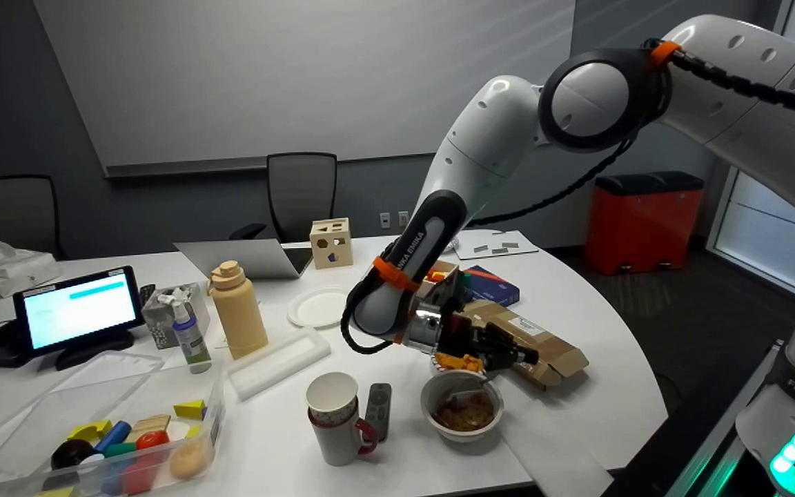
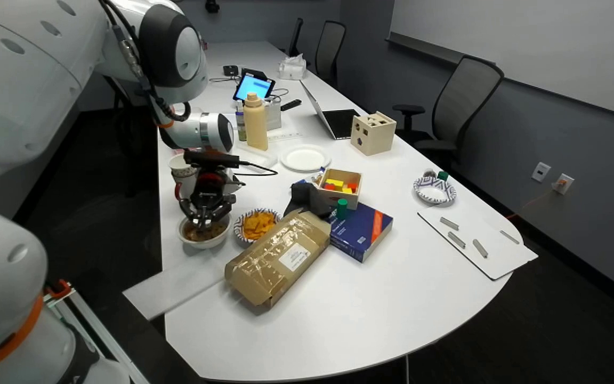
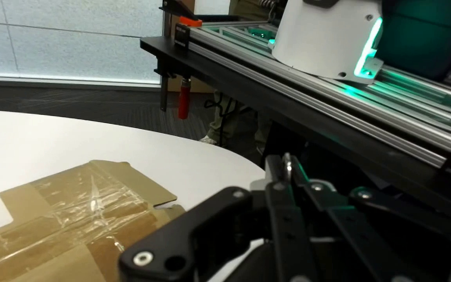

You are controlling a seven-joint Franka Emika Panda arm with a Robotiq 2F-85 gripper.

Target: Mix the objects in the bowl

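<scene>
The white bowl (image 1: pixel 462 435) stands near the table's front edge and also shows in an exterior view (image 2: pixel 207 244). A heap of brown bits, the objects (image 1: pixel 468 415), lies inside it; they also show in an exterior view (image 2: pixel 212 232). My gripper (image 1: pixel 523 355) is just above the bowl, tilted sideways, and also shows in an exterior view (image 2: pixel 202 220). In the wrist view its fingertips (image 3: pixel 286 172) are closed on a thin metal handle, a spoon (image 3: pixel 287 163). The spoon's greyish head (image 1: pixel 465 396) rests in the bowl among the bits. The bowl is partly in the wrist view.
A patterned bowl of orange pieces (image 2: pixel 258 225) stands beside the white bowl. A cardboard box (image 2: pixel 280 258) lies close by, also in the wrist view (image 3: pixel 73 219). A mug with a dark red handle (image 1: pixel 337 438) and a remote (image 1: pixel 378 413) stand on the bowl's other side.
</scene>
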